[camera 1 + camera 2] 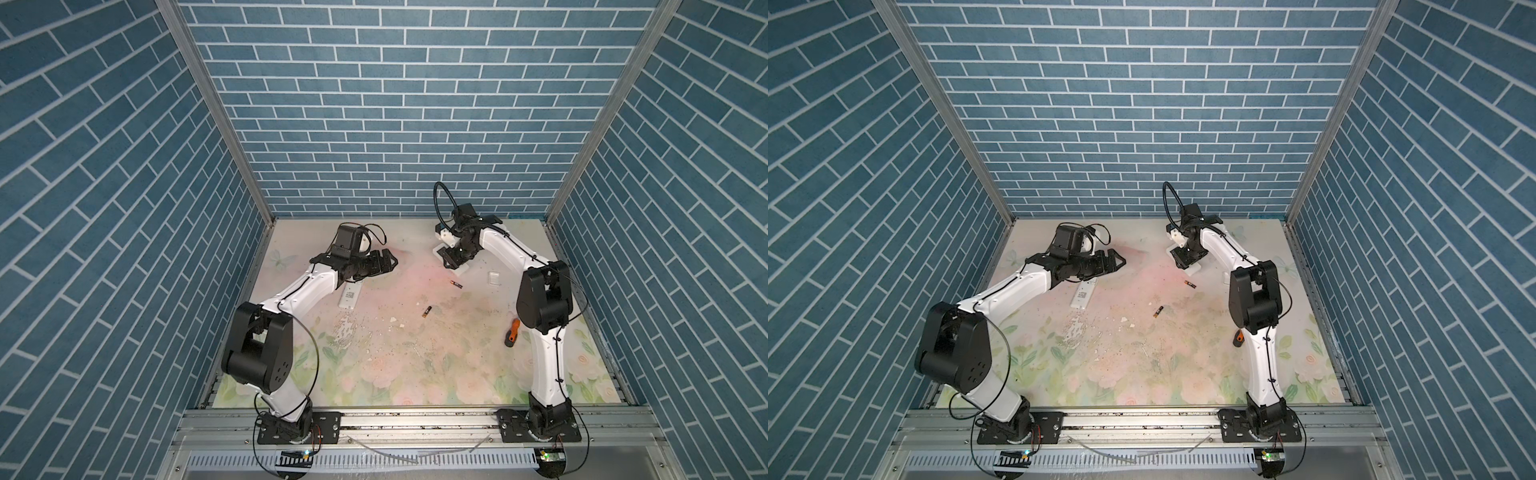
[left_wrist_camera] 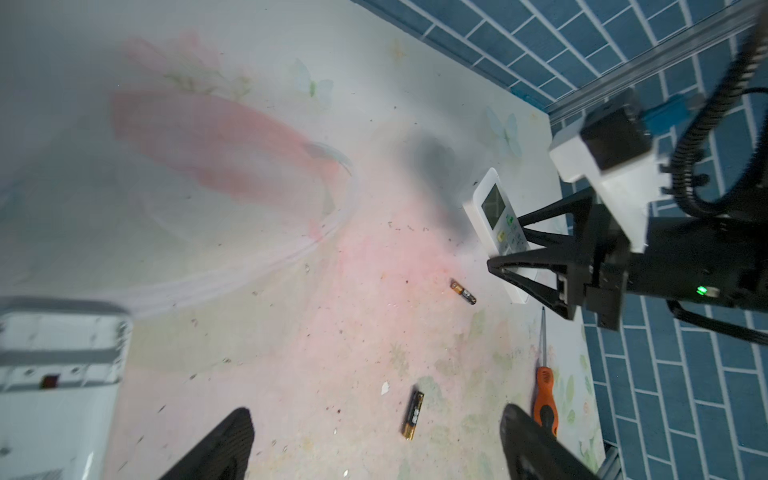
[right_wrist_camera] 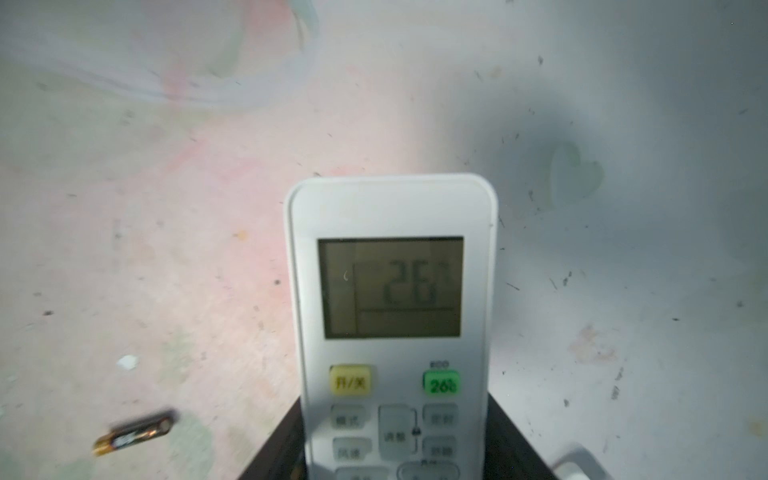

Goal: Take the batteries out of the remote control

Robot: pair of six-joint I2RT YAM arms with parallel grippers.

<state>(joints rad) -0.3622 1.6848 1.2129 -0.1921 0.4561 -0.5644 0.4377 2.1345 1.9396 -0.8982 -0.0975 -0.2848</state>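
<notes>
My right gripper [image 1: 452,261] [image 3: 395,419] is shut on the button end of a white remote control [image 3: 390,286] [image 2: 494,208], screen side facing the wrist camera, near the back of the table. Two black-and-gold batteries lie loose on the mat in both top views: one [image 1: 456,284] [image 1: 1190,284] just in front of that gripper, the other [image 1: 427,311] [image 1: 1158,311] nearer the middle. My left gripper [image 1: 388,262] [image 2: 376,417] hangs open and empty above the mat, with the second battery [image 2: 412,414] below it.
A second white remote [image 1: 349,296] [image 2: 54,353] lies back-up under my left forearm. An orange-handled screwdriver [image 1: 511,332] [image 2: 545,395] lies beside the right arm. A small white cover [image 1: 493,277] rests behind it. Crumbs dot the flowered mat [image 1: 395,374].
</notes>
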